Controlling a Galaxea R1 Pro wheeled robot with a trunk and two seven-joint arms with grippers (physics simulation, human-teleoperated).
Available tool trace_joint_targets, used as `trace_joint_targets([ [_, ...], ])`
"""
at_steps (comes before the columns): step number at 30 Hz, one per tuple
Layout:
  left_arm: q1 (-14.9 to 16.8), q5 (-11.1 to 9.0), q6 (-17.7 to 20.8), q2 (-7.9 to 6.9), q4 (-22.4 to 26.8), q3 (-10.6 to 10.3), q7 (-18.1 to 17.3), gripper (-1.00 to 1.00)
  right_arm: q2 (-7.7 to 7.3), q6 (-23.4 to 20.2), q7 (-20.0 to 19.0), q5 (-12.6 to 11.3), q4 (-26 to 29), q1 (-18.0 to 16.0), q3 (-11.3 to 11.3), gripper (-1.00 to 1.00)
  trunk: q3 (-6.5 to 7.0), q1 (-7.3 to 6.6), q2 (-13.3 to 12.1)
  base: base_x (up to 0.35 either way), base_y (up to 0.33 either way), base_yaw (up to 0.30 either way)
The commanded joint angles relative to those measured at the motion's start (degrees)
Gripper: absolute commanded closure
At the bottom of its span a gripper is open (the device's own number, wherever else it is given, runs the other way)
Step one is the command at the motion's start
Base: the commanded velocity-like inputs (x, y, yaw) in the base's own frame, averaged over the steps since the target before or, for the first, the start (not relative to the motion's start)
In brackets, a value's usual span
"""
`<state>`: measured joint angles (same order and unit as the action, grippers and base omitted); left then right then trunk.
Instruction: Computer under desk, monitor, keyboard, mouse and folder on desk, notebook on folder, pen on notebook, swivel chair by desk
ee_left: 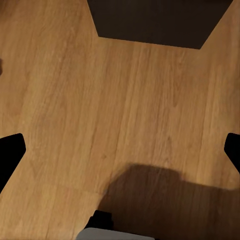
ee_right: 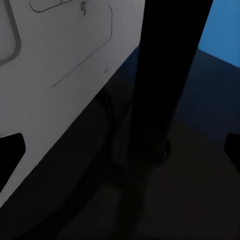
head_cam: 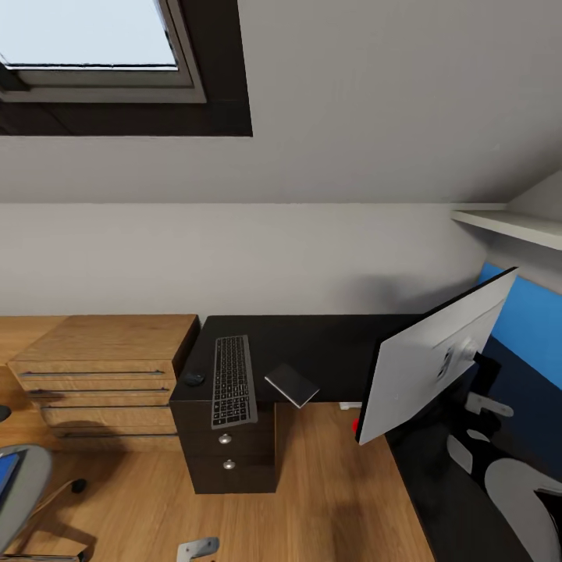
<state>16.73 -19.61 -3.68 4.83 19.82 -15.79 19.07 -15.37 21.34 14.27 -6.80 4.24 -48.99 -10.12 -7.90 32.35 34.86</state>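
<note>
The monitor stands on the right wing of the L-shaped desk, its light grey back toward the head camera, tilted, in front of the blue wall panel. The keyboard lies on the left end of the glossy black top, over the drawer unit, well apart from the monitor, so it likely needs shifting nearer. The mouse sits just left of the keyboard, near the desk's left edge; that pairing looks done. The notebook rests just right of the keyboard, its corner overhanging the near edge of the desk, with no folder beneath it. The swivel chair stands at the near left, apart from the desk, a sliver of the blue folder on its seat. So the folder move, the stacking and the chair placing appear to remain.

The left gripper hangs over bare light wood floor, fingers spread and empty. The right gripper, likewise spread and holding nothing, is close behind the monitor's back and its slim black stand.

The room is an attic bedroom: sloped pale ceiling, a skylight at the far left, low wooden drawers left of the desk
</note>
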Motion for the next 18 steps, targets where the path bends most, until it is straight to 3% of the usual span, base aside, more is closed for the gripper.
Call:
trace_joint_targets([
  [1,0.06,-0.61,-0.27,-0.02,0.05,-0.5,0.35,-1.0,-0.09,0.28,-0.15,-0.11,-0.37,-0.06,0.16,-1.0,-0.1,0.02,0.09,0.0,0.0,0.0],
  [7,0.06,-0.67,-1.54,-0.03,0.64,-0.5,0.37,-1.0,-1.66,0.03,-0.41,1.32,-0.91,-0.05,0.18,-1.0,-0.1,0.02,0.09,0.0,0.0,0.0],
  [11,0.06,-0.83,-2.12,0.0,3.12,-0.4,0.35,-1.0,-2.6,0.23,-1.6,1.5,-0.93,-0.02,0.14,-1.0,-0.82,0.9,1.69,0.0,0.0,0.0],
  [18,0.06,-0.81,-2.2,-0.03,3.68,-0.37,0.35,-1.0,-2.67,0.43,-1.85,1.6,-0.93,0.03,0.13,-1.0,-2.07,2.43,4.5,0.0,0.0,0.0],
])
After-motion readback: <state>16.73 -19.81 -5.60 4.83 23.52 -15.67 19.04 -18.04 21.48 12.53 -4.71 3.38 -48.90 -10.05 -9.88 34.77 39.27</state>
